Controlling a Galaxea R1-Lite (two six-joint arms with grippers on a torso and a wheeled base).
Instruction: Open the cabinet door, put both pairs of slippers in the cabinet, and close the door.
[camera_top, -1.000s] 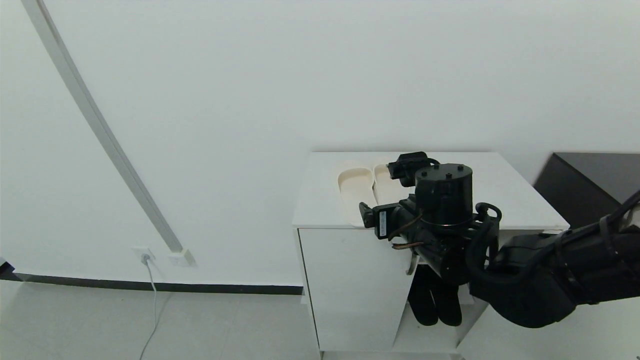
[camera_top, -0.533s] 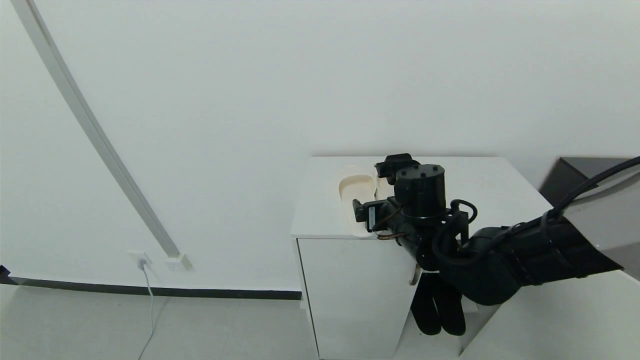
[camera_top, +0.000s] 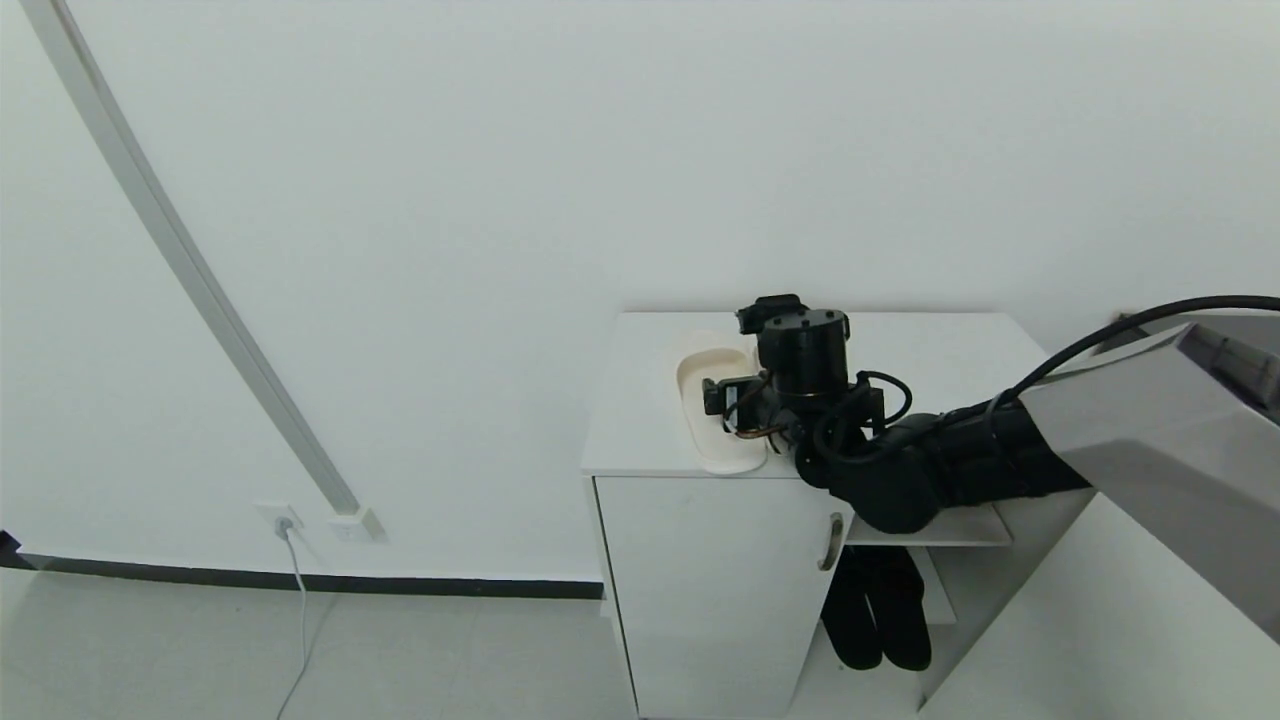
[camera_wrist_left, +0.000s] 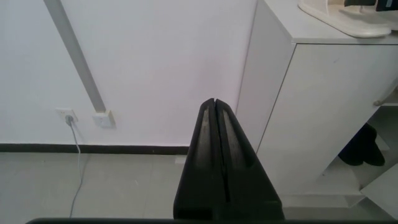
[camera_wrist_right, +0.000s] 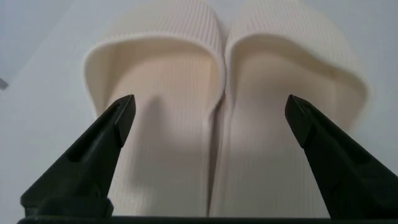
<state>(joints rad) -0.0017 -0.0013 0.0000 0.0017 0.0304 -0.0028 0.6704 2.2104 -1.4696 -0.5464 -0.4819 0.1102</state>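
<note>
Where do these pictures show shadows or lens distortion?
Head view: the wall strip bows, a lens effect; the black slippers lie in shade under the shelf. Right wrist view: even light, soft shadow inside the cream slippers.

Head and left wrist cameras both face the cabinet (camera_top: 700, 580) from afar

The white cabinet (camera_top: 640, 420) is carrying a cream pair of slippers (camera_top: 712, 395) on its top, reaching the front edge; a black pair (camera_top: 880, 615) is lying on its bottom shelf.
</note>
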